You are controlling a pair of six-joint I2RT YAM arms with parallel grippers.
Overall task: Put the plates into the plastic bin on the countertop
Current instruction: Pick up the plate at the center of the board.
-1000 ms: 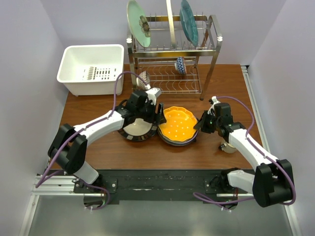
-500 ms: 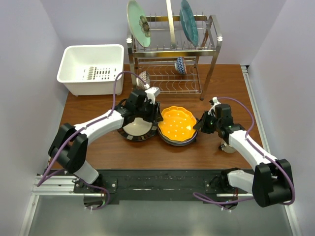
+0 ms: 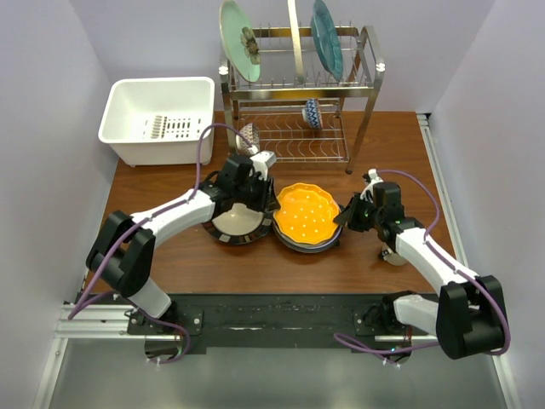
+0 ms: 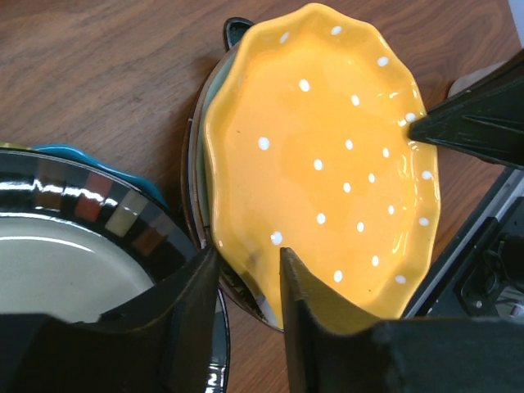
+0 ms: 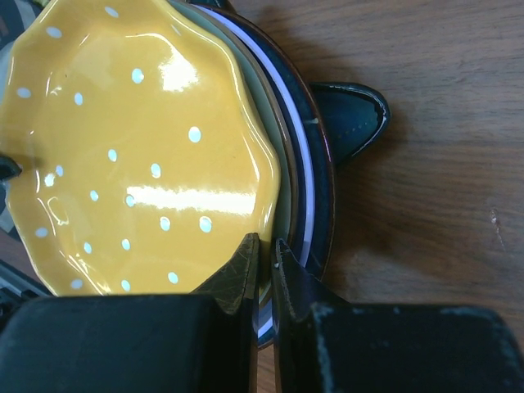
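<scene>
Plates are sitting stacked at mid-frame, orange plate (image 3: 308, 215) topmost, with the plastic bin (image 3: 158, 152) at upper left. Lifted by its rim alone, that plate may be slipping or dragging the others along. Left claw (image 4: 243, 262) is straddling its edge, fingers narrowly apart, and I cannot tell whether it is gripping; right claw (image 5: 264, 250) is closed, touching the opposite rim.

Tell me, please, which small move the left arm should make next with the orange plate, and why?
Probably close the left pincer fully on the orange plate before any lift. It straddles the plate's rim, but some gap shows beside the rim, so the hold looks unsure and a lift now might slip. The shut right pincer sits at the opposite rim.
</scene>
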